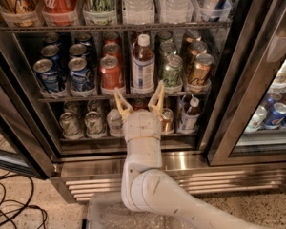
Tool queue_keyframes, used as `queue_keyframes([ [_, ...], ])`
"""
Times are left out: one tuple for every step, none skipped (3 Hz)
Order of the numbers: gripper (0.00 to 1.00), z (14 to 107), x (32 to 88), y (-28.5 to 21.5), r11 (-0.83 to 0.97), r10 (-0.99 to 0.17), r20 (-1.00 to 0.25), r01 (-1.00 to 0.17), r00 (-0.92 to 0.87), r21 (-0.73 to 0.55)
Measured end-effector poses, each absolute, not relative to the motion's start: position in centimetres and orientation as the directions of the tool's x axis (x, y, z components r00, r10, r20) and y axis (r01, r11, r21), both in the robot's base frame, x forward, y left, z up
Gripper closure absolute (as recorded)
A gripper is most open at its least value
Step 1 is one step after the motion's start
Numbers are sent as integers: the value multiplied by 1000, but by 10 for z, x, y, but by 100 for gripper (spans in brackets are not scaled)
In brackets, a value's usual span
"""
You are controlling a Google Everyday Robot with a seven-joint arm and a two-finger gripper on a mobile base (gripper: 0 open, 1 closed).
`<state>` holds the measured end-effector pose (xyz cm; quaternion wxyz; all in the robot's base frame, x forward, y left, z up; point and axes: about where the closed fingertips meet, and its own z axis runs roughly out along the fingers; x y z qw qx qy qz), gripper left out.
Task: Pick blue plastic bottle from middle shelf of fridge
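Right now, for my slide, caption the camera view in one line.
At the fridge, the open gripper hovers by the front of the middle shelf, just below the blue plastic bottle.

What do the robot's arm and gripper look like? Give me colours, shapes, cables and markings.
The gripper, in front of the fridge just below the middle shelf, has two slim, tapering tan fingers on a boxy off-white wrist block. The arm is smooth, off-white and rounded: a thick tubular link and a bulbous joint. No cables or markings show on it.
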<state>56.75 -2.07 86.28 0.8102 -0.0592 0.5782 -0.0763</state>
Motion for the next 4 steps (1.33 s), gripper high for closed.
queue_keyframes([
  [24, 870, 578, -17, 982, -186, -924, 49, 334, -180],
  [23, 866, 585, -11, 983, -179, -925, 34, 334, -179],
  [15, 866, 585, -11, 983, -179, -925, 34, 334, -179],
  [7, 866, 586, -12, 983, -180, -926, 35, 333, -179],
])
